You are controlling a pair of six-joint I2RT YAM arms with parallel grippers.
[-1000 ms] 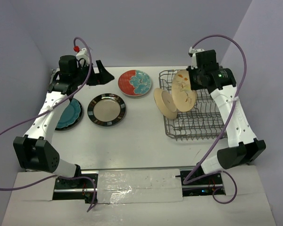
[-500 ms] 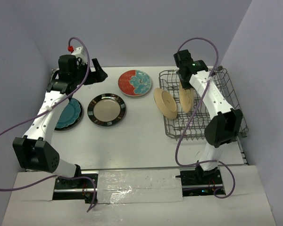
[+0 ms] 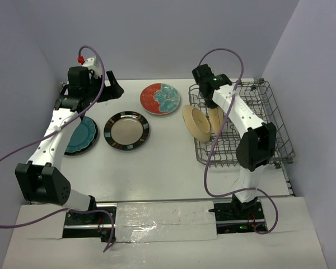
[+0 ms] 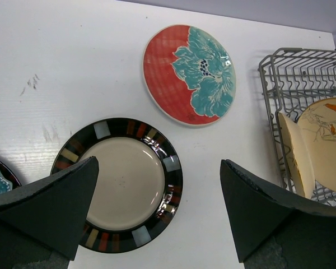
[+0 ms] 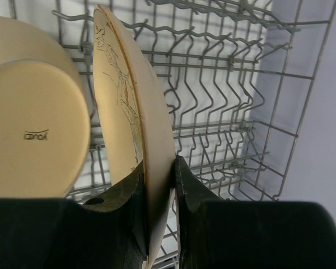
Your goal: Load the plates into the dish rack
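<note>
A grey wire dish rack [image 3: 241, 152] stands on a white table [image 3: 168, 168]. At the rack's left end, the right gripper [image 5: 159, 185] pinches the rim of a beige floral plate [image 5: 126, 112], held upright just beside a second beige plate [image 3: 195, 123] leaning on the rack's left edge. Left of the rack lie a dark striped-rim plate [image 3: 126, 130] and, farther left, a teal plate [image 3: 81, 136]. A red plate with a blue flower [image 3: 160, 98] lies near the rack's far left corner. Farther left of the rack, the left gripper [image 4: 159, 162] hangs spread wide, holding nothing.
</note>
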